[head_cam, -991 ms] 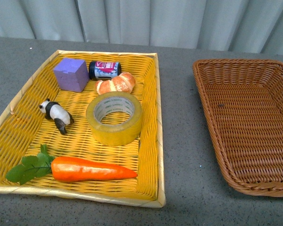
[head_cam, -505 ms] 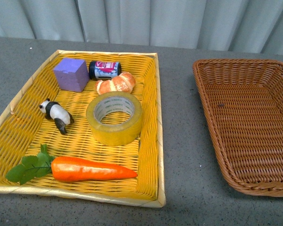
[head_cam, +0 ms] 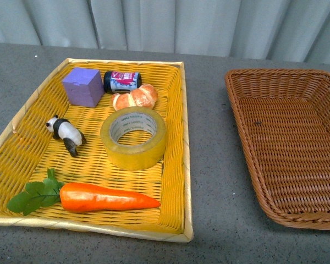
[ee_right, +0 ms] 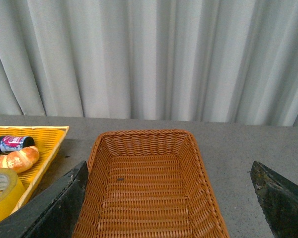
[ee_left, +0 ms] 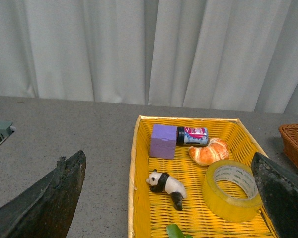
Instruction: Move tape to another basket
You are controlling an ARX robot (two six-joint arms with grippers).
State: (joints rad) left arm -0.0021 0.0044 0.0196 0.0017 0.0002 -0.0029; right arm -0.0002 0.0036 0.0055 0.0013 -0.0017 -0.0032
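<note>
The tape (head_cam: 133, 138), a wide yellowish roll with a white printed core, lies flat in the middle of the bright yellow woven tray (head_cam: 182, 137). It also shows in the left wrist view as the tape (ee_left: 232, 190) and at the edge of the right wrist view as the tape (ee_right: 2, 193). The brown wicker basket (head_cam: 245, 146) sits to the right with nothing in it; the right wrist view looks down into the basket (ee_right: 148, 133). My left gripper (ee_left: 171, 198) hangs open above the tray. My right gripper (ee_right: 171, 198) hangs open above the basket. Neither arm shows in the front view.
In the tray with the tape lie a purple cube (head_cam: 83, 87), a small dark jar (head_cam: 121, 81), a croissant (head_cam: 135, 97), a toy panda (head_cam: 65, 133) and a carrot (head_cam: 102, 197). Grey tabletop (head_cam: 214, 165) separates tray and basket. A curtain (head_cam: 209, 25) hangs behind.
</note>
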